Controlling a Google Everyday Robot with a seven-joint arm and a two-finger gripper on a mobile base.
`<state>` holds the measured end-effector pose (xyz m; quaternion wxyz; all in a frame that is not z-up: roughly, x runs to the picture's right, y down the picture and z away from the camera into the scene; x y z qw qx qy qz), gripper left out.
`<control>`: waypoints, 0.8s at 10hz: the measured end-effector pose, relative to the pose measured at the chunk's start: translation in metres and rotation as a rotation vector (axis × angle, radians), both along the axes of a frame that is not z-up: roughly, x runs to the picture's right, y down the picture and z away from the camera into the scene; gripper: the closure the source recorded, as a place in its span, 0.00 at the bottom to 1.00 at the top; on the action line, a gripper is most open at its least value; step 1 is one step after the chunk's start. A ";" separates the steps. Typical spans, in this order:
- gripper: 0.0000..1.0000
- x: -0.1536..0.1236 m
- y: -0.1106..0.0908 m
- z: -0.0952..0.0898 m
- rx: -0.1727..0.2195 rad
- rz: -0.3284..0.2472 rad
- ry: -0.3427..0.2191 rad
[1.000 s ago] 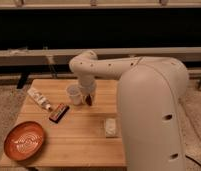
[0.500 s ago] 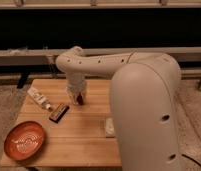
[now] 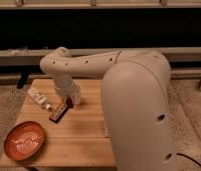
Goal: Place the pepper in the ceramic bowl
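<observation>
The ceramic bowl (image 3: 25, 141), orange-red with pale swirl lines, sits at the front left corner of the wooden table (image 3: 84, 135). My gripper (image 3: 69, 100) hangs at the end of the white arm over the table's back left part, just right of a flat dark red-brown bar (image 3: 59, 112) and well above and right of the bowl. A small dark red bit (image 3: 69, 103) shows at the gripper's tip; it may be the pepper, but I cannot tell. No pepper lies in the bowl.
A white packet (image 3: 40, 99) lies at the back left of the table. A translucent plastic cup (image 3: 77, 93) stands right beside the gripper, partly hidden by it. My large white arm body (image 3: 139, 110) covers the right half of the table.
The arm has swung left and the gripper has moved left toward the bar. The arm's body now covers more of the table's right side, hiding the small white item there.
</observation>
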<state>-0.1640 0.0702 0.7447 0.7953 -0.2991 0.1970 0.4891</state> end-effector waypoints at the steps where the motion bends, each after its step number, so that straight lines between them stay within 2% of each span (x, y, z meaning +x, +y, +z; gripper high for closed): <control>1: 1.00 -0.011 0.010 -0.004 -0.004 -0.012 -0.015; 2: 1.00 -0.028 0.018 -0.008 -0.007 -0.033 -0.034; 4: 1.00 -0.036 0.020 -0.011 -0.006 -0.053 -0.045; 6: 1.00 -0.046 0.022 -0.027 -0.010 -0.082 -0.056; 8: 1.00 -0.076 0.036 -0.034 -0.016 -0.117 -0.080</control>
